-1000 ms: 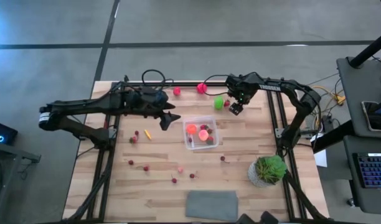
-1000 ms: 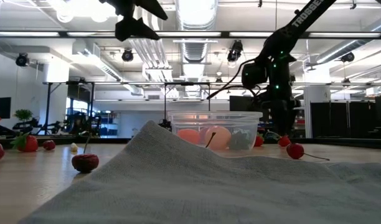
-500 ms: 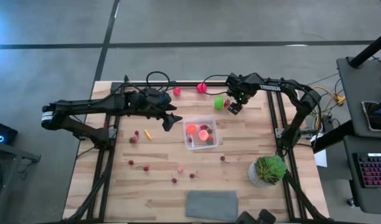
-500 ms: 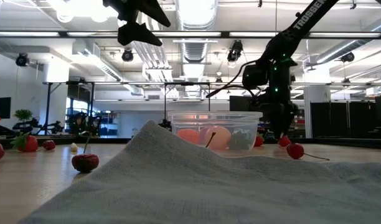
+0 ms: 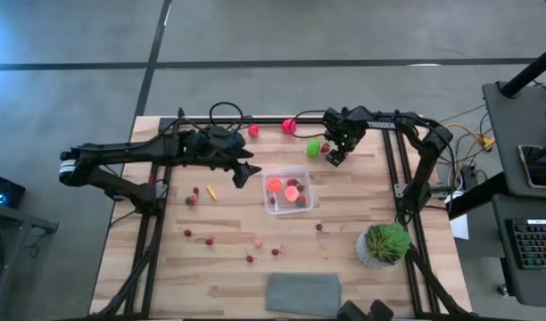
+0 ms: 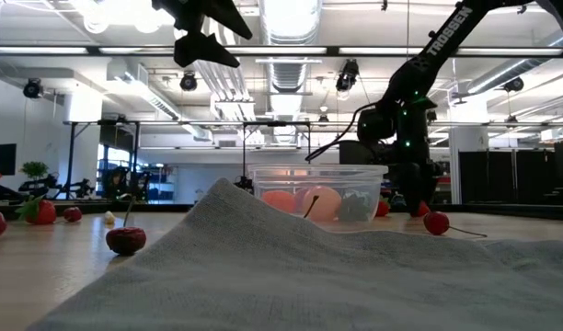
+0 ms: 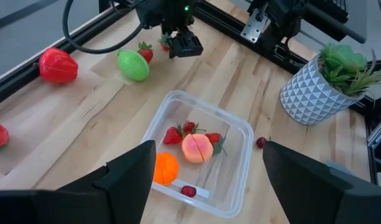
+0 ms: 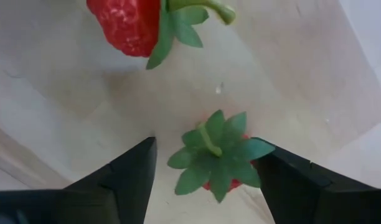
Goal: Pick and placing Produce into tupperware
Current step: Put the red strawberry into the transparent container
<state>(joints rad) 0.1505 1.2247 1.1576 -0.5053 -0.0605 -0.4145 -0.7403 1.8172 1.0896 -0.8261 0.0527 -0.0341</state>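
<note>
**Wooden counter half cleared, a strawberry next in line**

Pale wood planks make up the counter, which sits in a black frame on a grey concrete floor; the low view looks across it into a large hall with ceiling lights, ducting and dark racks.

Judging from how things lie, the job is perhaps a third done. The tupperware holds an orange piece, a peach-coloured piece, a few strawberries and a dark berry. Left outside are a red piece and a green piece just beyond the right gripper, plus many small berries scattered well away from both sets of fingers, towards the grey cloth and the potted plant.

The right gripper hangs low over the counter past the tub's far corner. Its fingers stand apart, one on each side of a small strawberry whose green leaves face the camera; they are not yet clamped on it. A second strawberry lies just ahead of them.

The left gripper hovers high to the left of the tub, fingers wide apart and holding nothing.
</note>
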